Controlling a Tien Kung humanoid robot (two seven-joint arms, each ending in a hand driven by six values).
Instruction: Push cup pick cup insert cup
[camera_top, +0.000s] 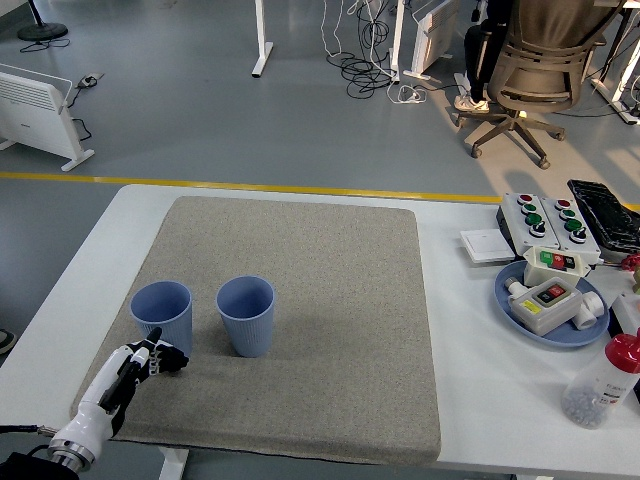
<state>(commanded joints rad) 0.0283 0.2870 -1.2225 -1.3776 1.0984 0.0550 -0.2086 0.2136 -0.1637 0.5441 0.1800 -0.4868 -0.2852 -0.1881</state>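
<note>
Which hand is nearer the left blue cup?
Left. The left hand sits just in front of the left blue cup, near its base; the right hand is out of view.

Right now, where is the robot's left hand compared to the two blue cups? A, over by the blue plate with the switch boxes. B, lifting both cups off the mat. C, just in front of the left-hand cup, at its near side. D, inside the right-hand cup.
C: the left hand sits low on the grey mat right at the near side of the left-hand cup, while the right-hand cup stands apart, untouched.
</note>
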